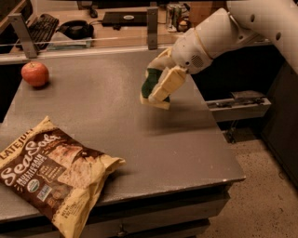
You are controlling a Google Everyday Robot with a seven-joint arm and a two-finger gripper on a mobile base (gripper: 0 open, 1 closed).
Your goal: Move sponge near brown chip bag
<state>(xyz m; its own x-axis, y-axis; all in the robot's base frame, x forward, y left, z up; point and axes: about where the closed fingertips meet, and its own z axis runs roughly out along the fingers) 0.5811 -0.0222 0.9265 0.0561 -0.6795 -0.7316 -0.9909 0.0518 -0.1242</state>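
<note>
My gripper [158, 90] hangs from the white arm at the upper right and is shut on the sponge [149, 88], whose dark green top and pale yellow foam show between the fingers. It holds the sponge just above the grey table [186, 148], right of the middle. The brown chip bag [49, 174] lies flat at the table's front left corner, well apart from the sponge, its white "Sea Salt" script facing up.
A red apple [35, 74] sits at the table's back left. Behind the table a desk holds a keyboard [39, 25], a dark laptop [123, 18] and cans [174, 14]. A metal shelf [240, 104] stands to the right over the floor.
</note>
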